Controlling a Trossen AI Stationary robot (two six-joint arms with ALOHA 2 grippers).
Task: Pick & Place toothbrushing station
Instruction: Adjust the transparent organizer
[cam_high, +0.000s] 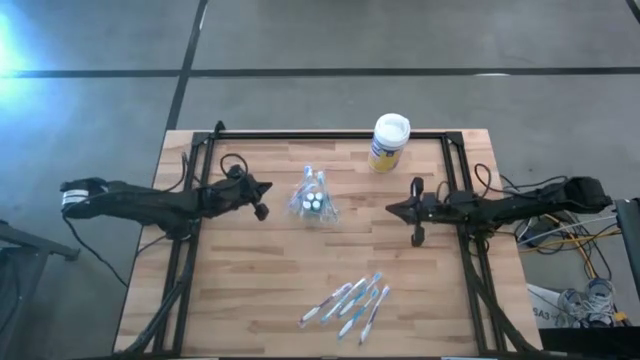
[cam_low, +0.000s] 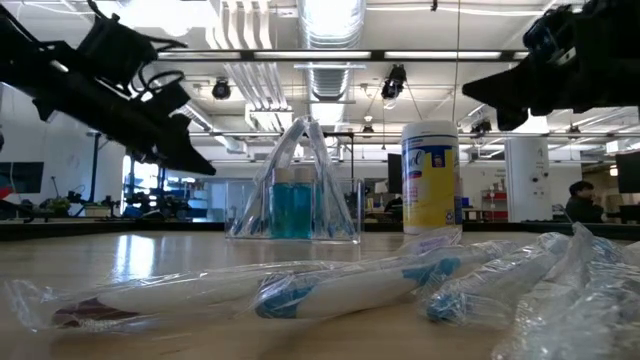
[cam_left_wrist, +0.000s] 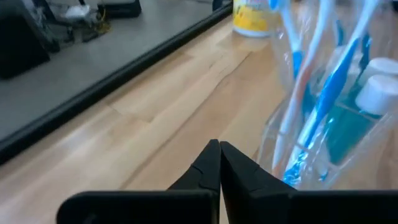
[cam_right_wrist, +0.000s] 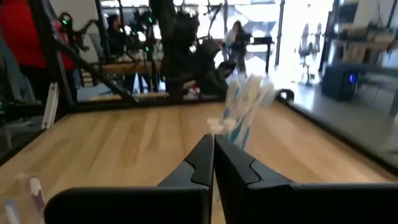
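The toothbrushing station, a small clear holder (cam_high: 313, 200) with slim toothbrushes and white-capped teal tubes standing in it, rests upright on the wooden table's middle. The holder (cam_low: 295, 195) also shows in the low view. My left gripper (cam_high: 266, 189) hovers just left of it, shut and empty. In the left wrist view its fingertips (cam_left_wrist: 219, 149) are beside the holder (cam_left_wrist: 336, 106), with a gap in the high view. My right gripper (cam_high: 391, 208), also shut and empty, hangs to the holder's right, pointing at the holder (cam_right_wrist: 242, 102) from some way off.
A white-lidded canister (cam_high: 389, 142) with a yellow-blue label stands at the far edge, right of centre. Several wrapped toothbrushes (cam_high: 350, 300) lie loose near the front edge. A black frame rail (cam_high: 330, 134) runs round the table. People stand in the room beyond (cam_right_wrist: 236, 34).
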